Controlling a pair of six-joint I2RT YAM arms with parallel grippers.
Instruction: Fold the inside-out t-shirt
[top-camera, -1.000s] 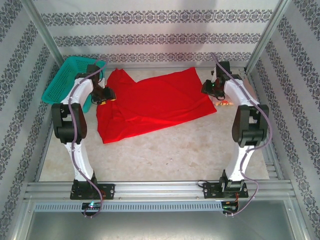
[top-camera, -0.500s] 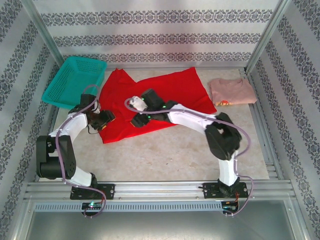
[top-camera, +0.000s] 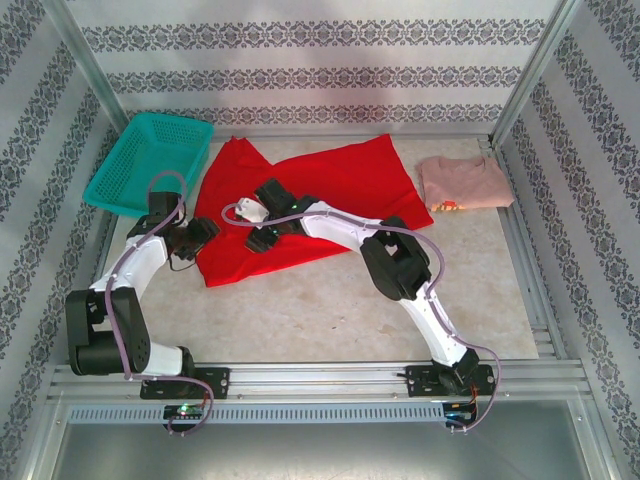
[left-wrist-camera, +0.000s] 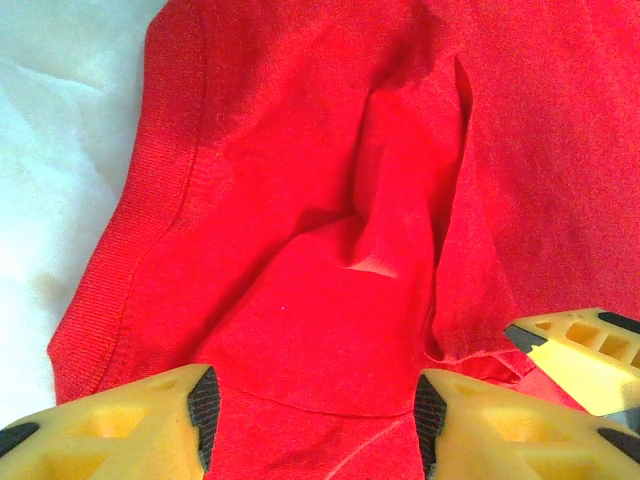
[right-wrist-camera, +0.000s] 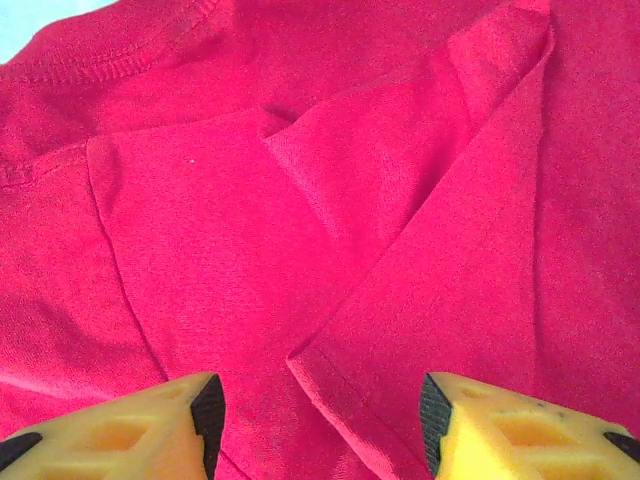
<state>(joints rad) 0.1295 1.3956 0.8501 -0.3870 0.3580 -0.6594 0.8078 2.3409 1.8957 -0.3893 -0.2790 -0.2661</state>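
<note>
- A teal basket (top-camera: 150, 160) sits at the far left corner of the table (top-camera: 300, 310).
- The left gripper (left-wrist-camera: 315, 410) hovers at the left edge of the red t-shirt (top-camera: 330, 190), its yellow fingers (left-wrist-camera: 120, 425) released and spread above wrinkled cloth.
- The right gripper (right-wrist-camera: 320, 410), reaching across, hangs over the shirt's left half, jaws likewise apart above a hemmed fold.
- The t-shirt lies spread, rumpled, across the far middle of the table, between the basket and the other shirt.
- A pale pink shirt (top-camera: 462, 183) lies folded at far right, just beside the red shirt's corner.
</note>
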